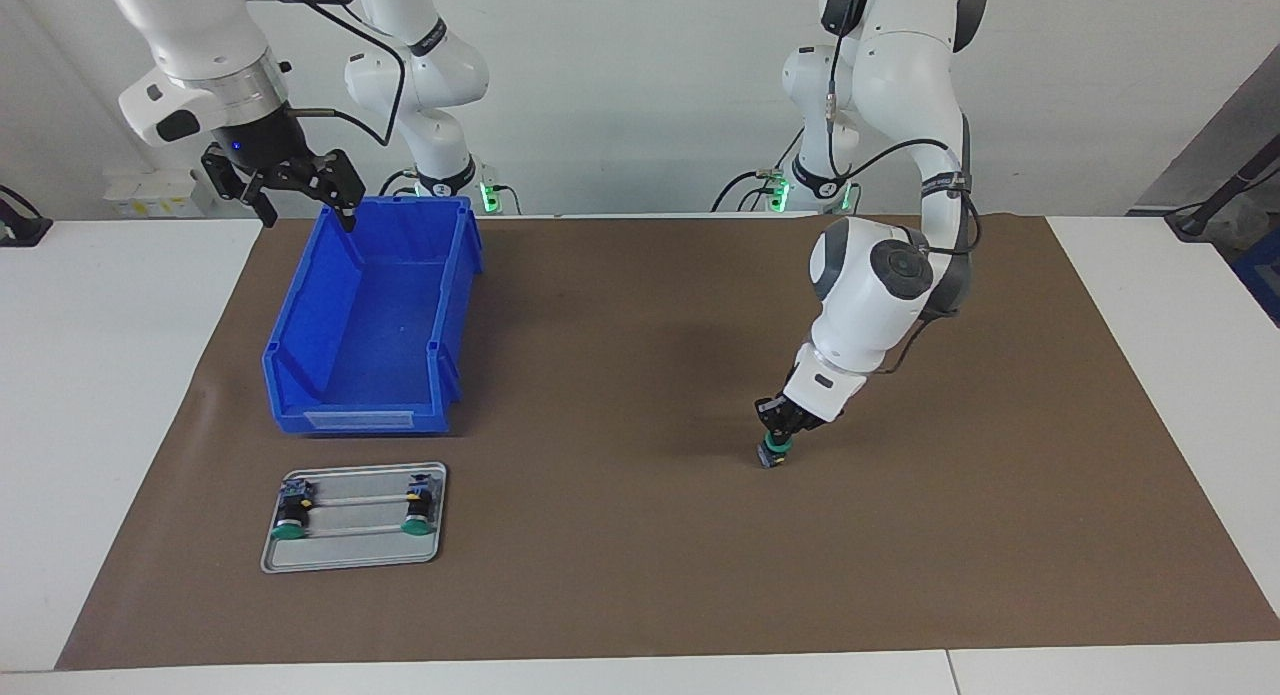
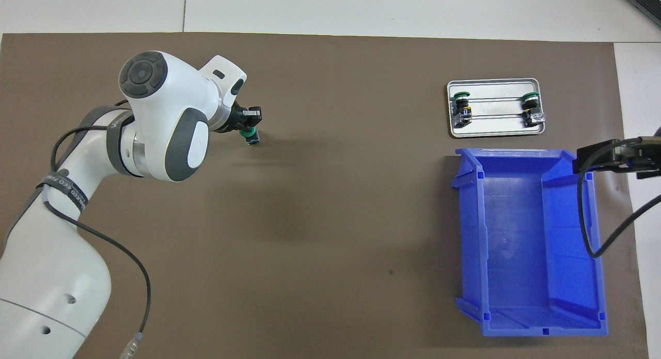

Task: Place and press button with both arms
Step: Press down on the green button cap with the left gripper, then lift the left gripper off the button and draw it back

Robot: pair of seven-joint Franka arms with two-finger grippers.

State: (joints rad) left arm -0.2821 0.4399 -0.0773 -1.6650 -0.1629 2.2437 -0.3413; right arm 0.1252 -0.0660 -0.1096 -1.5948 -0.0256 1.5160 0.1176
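While the left arm bends down steeply over the brown mat toward its own end of the bench, its wrist tilted, the left tool is clamped tight on the button, green cap up against the fingers and dark body pointing down at the mat. From the facing view I cannot tell whether the button's base touches the mat or hangs just above it. The right arm waits, raised, with the right tool spread wide and holding nothing, over the blue bin.

Counted: two arms, one blue bin, one grey metal tray, and three buttons in all. One is in the left tool; the other two buttons lie on their sides on the tray, one at each end. The tray sits just beside the bin, farther from the robots than it.
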